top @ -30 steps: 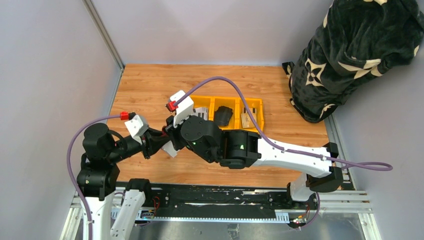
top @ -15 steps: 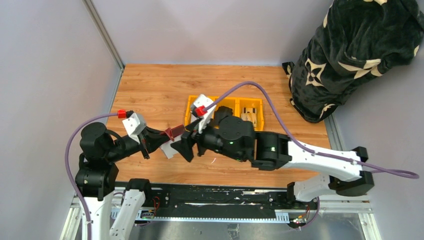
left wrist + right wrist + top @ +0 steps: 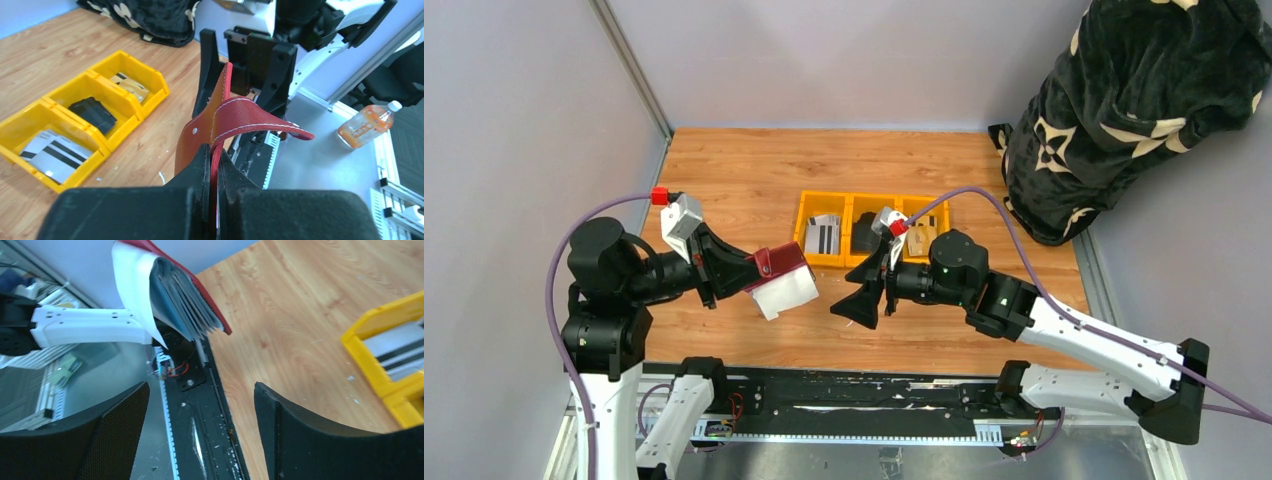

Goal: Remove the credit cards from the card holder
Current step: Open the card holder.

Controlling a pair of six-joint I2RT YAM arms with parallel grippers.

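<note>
Pinching the card holder (image 3: pixel 782 278), sleeves (image 3: pixel 185 295) pointing rightward, left gripper (image 3: pixel 749 272) faces wide-open empty right gripper (image 3: pixel 861 292).

Card holder (image 3: pixel 781 262) is dark red leather-look with white stitching, held up in the air and pinched at one edge by the left gripper (image 3: pixel 746 272). It's flopped open, with the snap tab sticking out and the pale blue-grey sleeves (image 3: pixel 182 292) fanned out under the cover. Can't tell if any sleeve has a card in it. The white credit cards (image 3: pixel 824 235) with black stripes lie flat in the left slot of the yellow bin (image 3: pixel 800 228), and the tan cards (image 3: pixel 921 240) are in the right slot.
</note>
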